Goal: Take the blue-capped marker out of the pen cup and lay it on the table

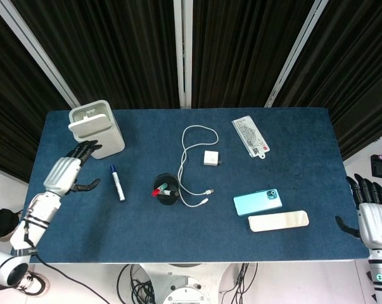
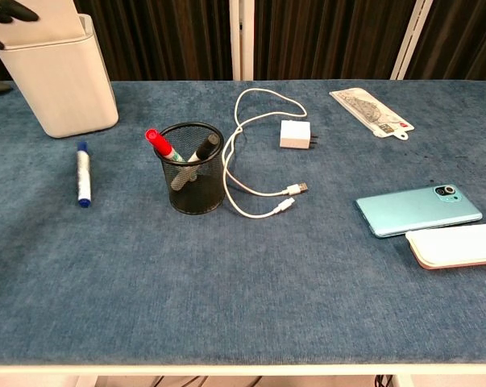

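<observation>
The slim white marker with the blue cap lies flat on the blue felt-covered table, between the white plastic box-shaped bin and the round black wire-mesh pen cup, well apart from the cup and touching neither. In the chest view it rests with its cap end pointing toward the bin. Judging from that, the task's placing step looks complete.

The left hand hovers just beside the bin, to the marker's left, with its dark fingers spread and nothing between them. The right hand sits off the table's right edge, fingers extended and apart, also holding nothing.

As for handling, the marker should be light, rigid and smooth-barrelled (a round body can roll on a hard top, though the felt likely checks that). A regrasp would best pinch the barrel near its middle, across its width, since lying flush on soft cloth leaves little room underneath for fingertips.

The cup holds a red-capped marker and a black-capped marker, both leaning. A white charging cable loops close beside the cup, and it could snag a careless reach.
</observation>
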Tool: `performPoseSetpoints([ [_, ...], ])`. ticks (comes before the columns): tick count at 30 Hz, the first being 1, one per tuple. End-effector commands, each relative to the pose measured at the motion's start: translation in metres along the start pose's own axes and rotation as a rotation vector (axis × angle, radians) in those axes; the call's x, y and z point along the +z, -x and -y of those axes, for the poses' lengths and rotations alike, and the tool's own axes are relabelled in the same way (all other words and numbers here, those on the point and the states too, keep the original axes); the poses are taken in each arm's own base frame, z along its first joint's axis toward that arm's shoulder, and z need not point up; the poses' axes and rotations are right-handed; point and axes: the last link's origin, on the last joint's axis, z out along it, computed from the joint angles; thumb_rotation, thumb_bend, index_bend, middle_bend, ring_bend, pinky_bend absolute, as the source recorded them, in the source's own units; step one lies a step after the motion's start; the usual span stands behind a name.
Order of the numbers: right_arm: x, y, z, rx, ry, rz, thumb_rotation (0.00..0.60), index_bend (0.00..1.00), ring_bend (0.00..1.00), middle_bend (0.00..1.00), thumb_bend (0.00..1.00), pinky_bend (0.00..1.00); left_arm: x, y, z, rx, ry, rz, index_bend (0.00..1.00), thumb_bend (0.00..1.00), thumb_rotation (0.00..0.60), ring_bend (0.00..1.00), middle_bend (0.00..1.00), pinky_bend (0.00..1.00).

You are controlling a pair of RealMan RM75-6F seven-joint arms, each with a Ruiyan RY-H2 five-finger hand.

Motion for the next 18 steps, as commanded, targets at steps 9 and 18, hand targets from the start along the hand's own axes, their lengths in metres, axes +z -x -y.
performPoseSetpoints([
  [9,-0.006,0.003,0.000,-0.034,-0.025,-0.022,0.600,0.00,0.00,0.00,0.18,0.00,-0.089,-0.005,0.033,0.372,-0.179,-0.035,0.10,0.26,0.600,0.00,0.02,0.10],
  [18,-0.017,0.010,-0.001,-0.031,-0.018,-0.047,0.600,0.00,0.00,0.00,0.18,0.00,-0.136,-0.003,0.054,0.463,-0.259,-0.118,0.09,0.17,0.600,0.00,0.00,0.00],
])
